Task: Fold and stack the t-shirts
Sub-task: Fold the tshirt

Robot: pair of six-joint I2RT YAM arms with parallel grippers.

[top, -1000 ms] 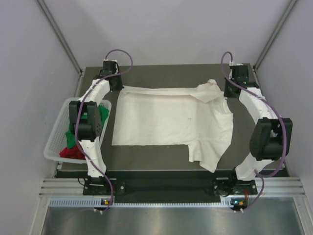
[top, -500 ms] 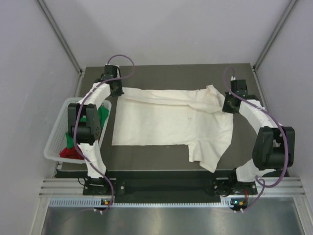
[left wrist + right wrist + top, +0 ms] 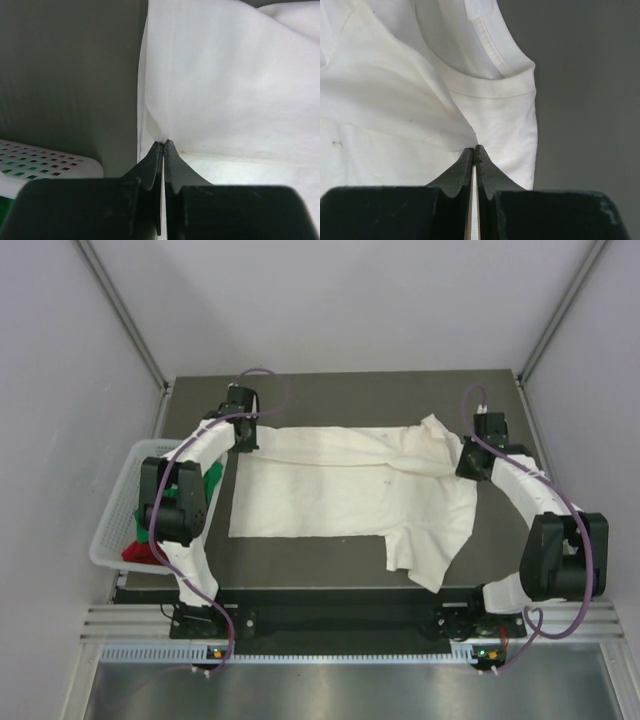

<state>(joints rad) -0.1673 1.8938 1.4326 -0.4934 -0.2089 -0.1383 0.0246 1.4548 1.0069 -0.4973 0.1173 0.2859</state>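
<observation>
The dark table [image 3: 330, 575] is bearing the cream-white t-shirt [image 3: 340, 495], which is lying spread mid-table. At left, the mesh basket [image 3: 108, 538] is holding the green t-shirt [image 3: 212, 478] and red t-shirt [image 3: 140, 553]. The left gripper [image 3: 163, 143] and right gripper [image 3: 474, 148] are each pinching the cream-white t-shirt's far edge.

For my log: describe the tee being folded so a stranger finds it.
On the dark table lies a spread cream tee. It is the only one outside the basket at left; the left gripper and right gripper pinch its far edge.
</observation>
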